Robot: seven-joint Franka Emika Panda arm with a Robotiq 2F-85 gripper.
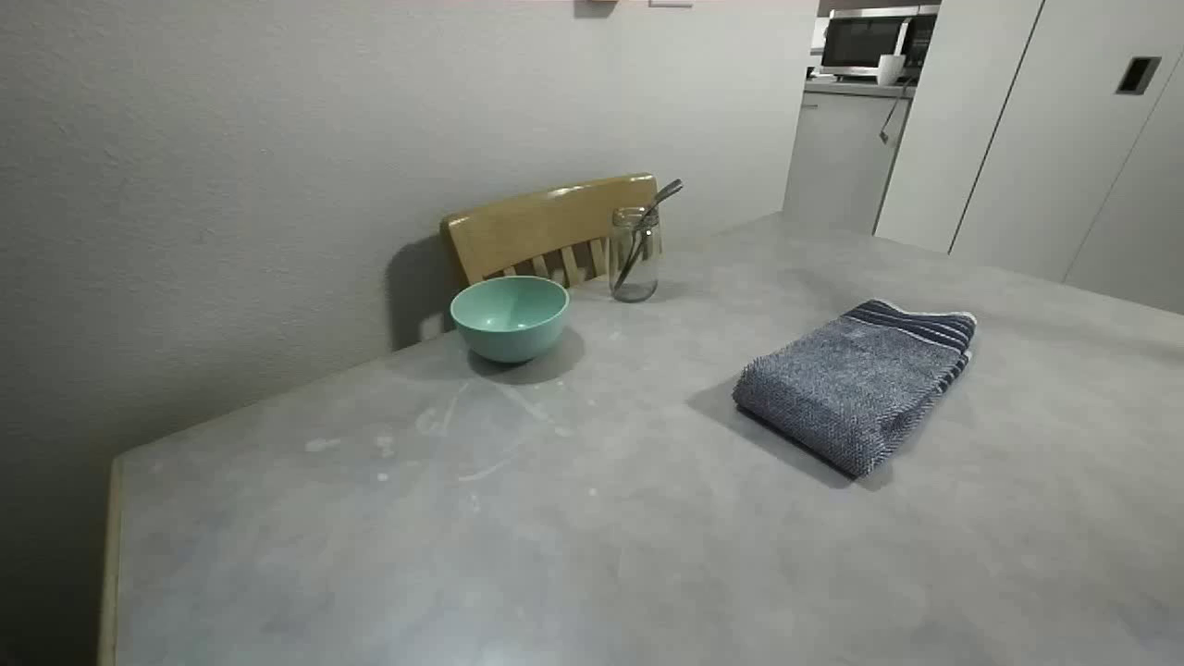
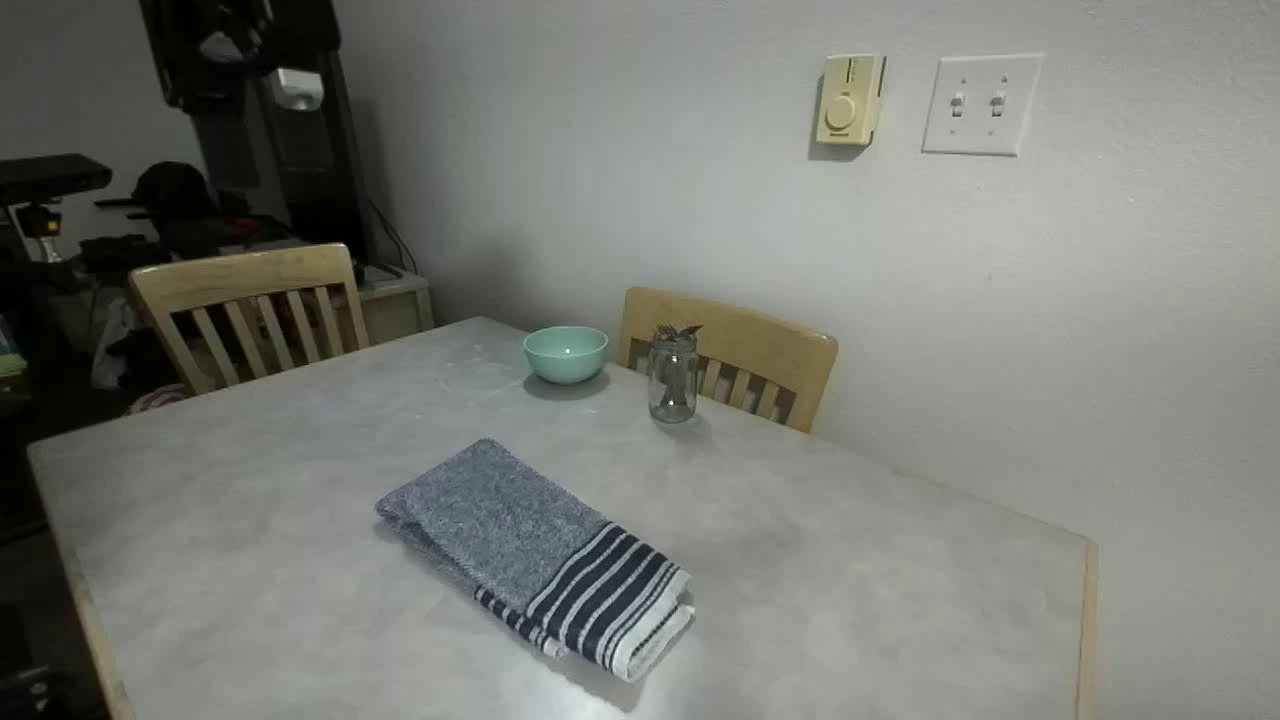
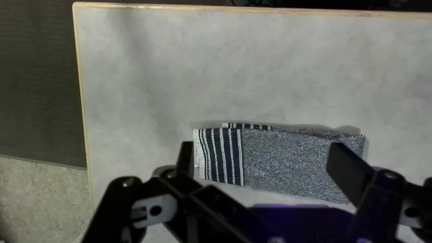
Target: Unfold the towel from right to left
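The blue-grey towel [image 1: 851, 388] lies folded on the table in both exterior views, and in the second it shows with its striped end toward the front right. In the wrist view the folded towel [image 3: 287, 158] lies lengthwise, with white and dark stripes at its left end. A second, smaller striped edge shows from under the top layer along one long side. My gripper [image 3: 262, 146] is wide open and empty, above the towel and apart from it. One finger shows by the striped end, the other over the plain end. The gripper cannot be made out clearly in the exterior views.
A teal bowl [image 1: 509, 319] and a glass jar [image 1: 635, 264] with cutlery stand near the table edge by the wall. A wooden chair [image 2: 730, 335] is behind them, another chair [image 2: 245, 268] at the far side. The table's wooden edge [image 3: 81, 84] shows in the wrist view.
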